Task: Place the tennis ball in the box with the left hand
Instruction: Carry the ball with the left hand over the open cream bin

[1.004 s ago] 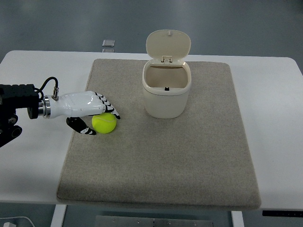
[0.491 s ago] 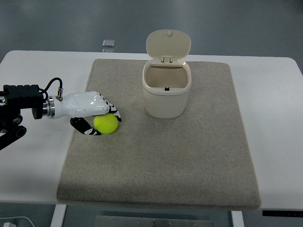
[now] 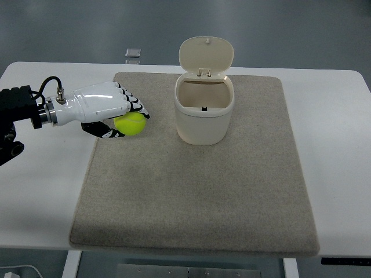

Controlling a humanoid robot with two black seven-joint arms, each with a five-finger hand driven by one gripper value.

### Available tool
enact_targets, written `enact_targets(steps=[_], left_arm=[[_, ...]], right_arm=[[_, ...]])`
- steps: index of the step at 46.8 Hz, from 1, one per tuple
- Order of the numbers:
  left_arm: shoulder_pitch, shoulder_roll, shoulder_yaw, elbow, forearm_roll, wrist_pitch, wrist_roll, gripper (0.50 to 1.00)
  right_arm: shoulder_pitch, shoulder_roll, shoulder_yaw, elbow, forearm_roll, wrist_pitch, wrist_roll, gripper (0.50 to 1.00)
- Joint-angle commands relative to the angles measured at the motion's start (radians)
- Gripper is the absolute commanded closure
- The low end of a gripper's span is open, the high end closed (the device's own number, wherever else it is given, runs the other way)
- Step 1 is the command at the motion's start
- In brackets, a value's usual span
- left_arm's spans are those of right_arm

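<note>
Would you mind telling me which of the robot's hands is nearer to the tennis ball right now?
Left. The left hand has its fingers curled around the tennis ball, left of the box. The right hand is not in view.

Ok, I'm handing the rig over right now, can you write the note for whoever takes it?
Left hand: shut on the tennis ball, held above the mat's left part.
Right hand: not in view.
Box: upright on the mat, right of the ball, lid open.
Done: ball grasped.
Left: carry it over the box opening and release.
</note>
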Motion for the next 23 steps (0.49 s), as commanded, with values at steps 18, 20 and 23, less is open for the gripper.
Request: enact_targets(steps=[18,20,23], left_arm=[[-0.123,-0.072,0.012,-0.023,0.143,0.093,-0.012,1.0],[-0.134,-0.079,0.015,-0.023,0.147,0.105,-0.012,1.0],[-0.17,-0.086,0.041,-0.023,0.149,0.112,-0.011,1.0]], right_arm=[[0.0,0.0,0.0,0.0,0.0,0.0,0.0,0.562],[0.0,0.0,0.0,0.0,0.0,0.0,0.0,0.562],[0.0,0.0,0.0,0.0,0.0,0.0,0.0,0.56]])
